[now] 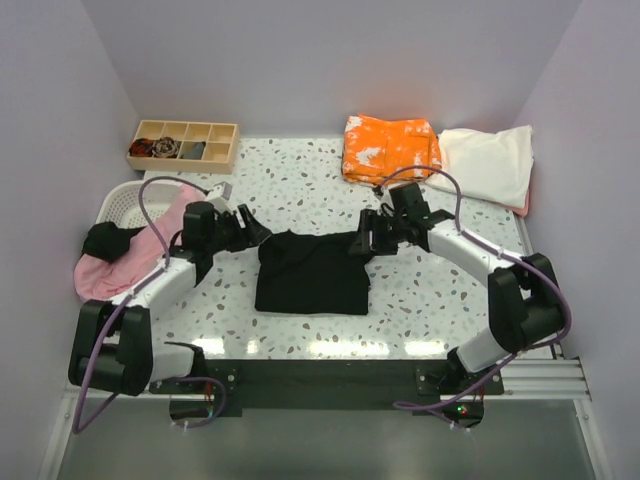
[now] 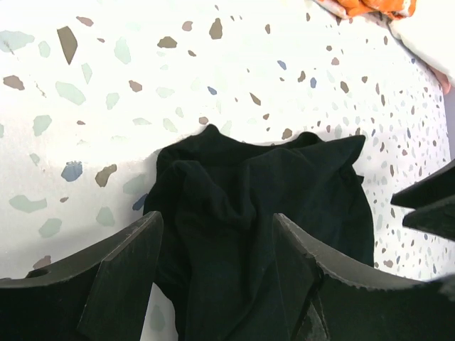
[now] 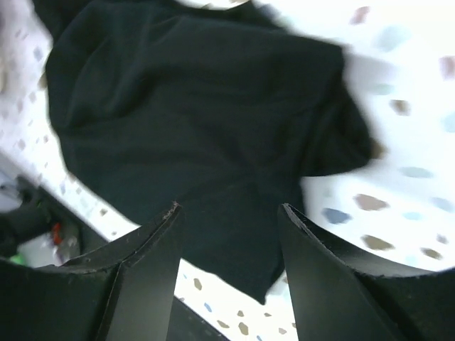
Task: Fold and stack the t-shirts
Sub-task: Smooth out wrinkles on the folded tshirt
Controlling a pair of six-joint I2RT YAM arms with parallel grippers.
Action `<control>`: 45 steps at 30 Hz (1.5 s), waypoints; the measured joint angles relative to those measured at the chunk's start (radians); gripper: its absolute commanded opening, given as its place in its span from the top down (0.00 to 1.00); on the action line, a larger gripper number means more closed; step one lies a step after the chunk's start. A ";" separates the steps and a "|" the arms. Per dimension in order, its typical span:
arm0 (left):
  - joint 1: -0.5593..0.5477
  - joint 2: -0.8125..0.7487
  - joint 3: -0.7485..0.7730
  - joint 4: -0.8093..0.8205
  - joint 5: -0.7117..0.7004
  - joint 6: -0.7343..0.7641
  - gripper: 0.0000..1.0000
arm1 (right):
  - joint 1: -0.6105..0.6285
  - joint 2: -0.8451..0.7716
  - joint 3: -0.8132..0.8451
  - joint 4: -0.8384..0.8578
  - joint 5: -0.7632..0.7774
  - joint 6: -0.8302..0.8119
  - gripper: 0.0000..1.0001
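Observation:
The black t-shirt lies folded in a rough rectangle at the middle of the table, its far edge bunched. My left gripper hovers open at the shirt's far-left corner, the fabric lying loose below the spread fingers. Above the far-right corner my right gripper also stands open, with the cloth under its fingers and nothing pinched. An orange white-blotched t-shirt and a cream one lie folded at the back right. A pink t-shirt hangs out of the basket on the left.
A white slotted basket sits at the left edge with a dark cloth draped over it. A wooden compartment tray stands at the back left. The right gripper's fingers show at the right edge of the left wrist view.

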 measured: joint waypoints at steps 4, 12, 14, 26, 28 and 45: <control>0.000 0.077 0.020 0.018 0.034 0.001 0.34 | 0.048 0.039 0.002 0.029 -0.099 -0.002 0.44; 0.000 0.179 0.051 0.019 0.087 0.030 0.37 | 0.144 0.143 0.002 0.074 -0.219 0.003 0.49; 0.000 0.196 0.057 0.026 0.087 0.035 0.40 | 0.146 0.169 0.002 0.086 -0.230 0.005 0.51; 0.000 0.330 0.130 0.065 0.099 0.040 0.70 | 0.143 0.261 0.002 0.100 -0.262 0.003 0.55; 0.000 0.348 0.134 0.069 0.103 0.040 0.83 | 0.143 0.266 0.002 0.102 -0.267 0.003 0.55; 0.076 0.520 0.372 0.023 0.225 -0.032 1.00 | 0.144 0.295 0.015 0.083 -0.270 -0.025 0.58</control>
